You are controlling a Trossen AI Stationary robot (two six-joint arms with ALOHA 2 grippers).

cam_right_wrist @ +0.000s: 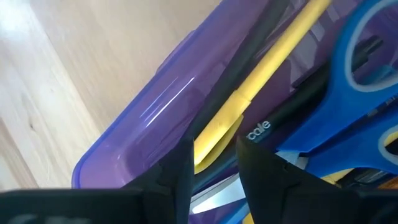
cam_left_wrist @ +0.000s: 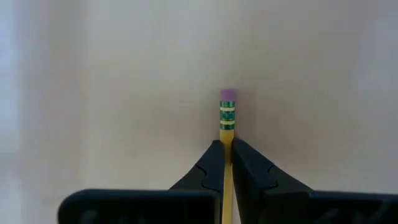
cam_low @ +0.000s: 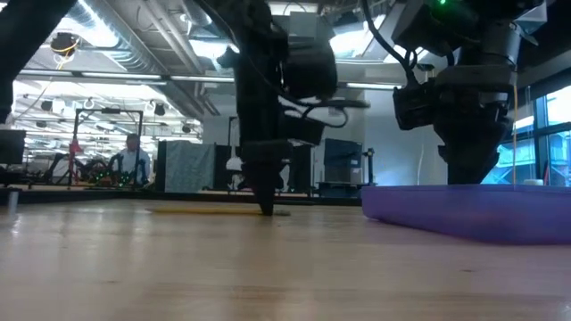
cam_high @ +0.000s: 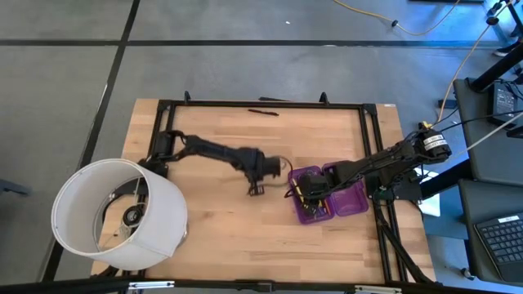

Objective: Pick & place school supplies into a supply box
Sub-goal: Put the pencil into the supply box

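The left gripper [cam_high: 255, 190] stands tip-down on the wooden table [cam_high: 208, 134] near its middle, its fingers [cam_left_wrist: 214, 163] pressed together on a yellow pencil [cam_left_wrist: 227, 115] that lies flat on the wood; the green-banded ferrule and pink eraser stick out just past the fingertips. In the low view the pencil [cam_low: 219, 211] shows as a thin yellow line on the board under the dark gripper [cam_low: 266, 209]. Just to the robot's right of it sits the purple box [cam_high: 343, 200], lid open, with the right gripper [cam_high: 306, 196] down inside it. That gripper's fingers [cam_right_wrist: 177, 174] stand a little apart with a capped yellow pen [cam_right_wrist: 267, 68] running between them; whether they press on it cannot be told. Beside that yellow pen in the box lie blue scissors [cam_right_wrist: 357, 93] and a black pen [cam_right_wrist: 292, 118] with white lettering, packed close so their ends are cut off from sight. In the low view only the box's near wall [cam_low: 473, 209] shows, and its contents are hidden behind it. A large white cylinder [cam_high: 118, 214] rests on the table's near left corner, covering part of the left arm's base. A thin dark stick-like thing [cam_high: 263, 111] lies at the far edge, too small to name. A person [cam_low: 134, 160] sits far off in the room behind.
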